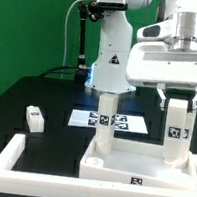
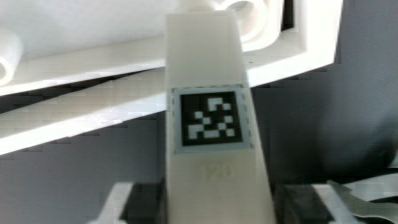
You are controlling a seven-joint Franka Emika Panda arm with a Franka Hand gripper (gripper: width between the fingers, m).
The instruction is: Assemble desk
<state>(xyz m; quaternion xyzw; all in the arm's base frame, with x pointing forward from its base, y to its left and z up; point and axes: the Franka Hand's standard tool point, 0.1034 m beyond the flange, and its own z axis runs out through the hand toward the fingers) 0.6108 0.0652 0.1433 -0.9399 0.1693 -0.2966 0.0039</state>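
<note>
I am watching the gripper (image 1: 179, 102) straddling the top of a leg (image 1: 174, 137) that is upright over the tabletop (image 1: 137, 174), toward three o'clock in the exterior view. Whether the fingers (image 2: 132, 203) are pinching it or merely flanking it, I cannot tell. A second leg (image 1: 103, 122) is standing at its nine o'clock, and a third leg (image 1: 33, 118) is lying loose farther that way. I am judging these legs light, rigid and slick, so gripping squarely on the flat sides near the top seems best.
</note>
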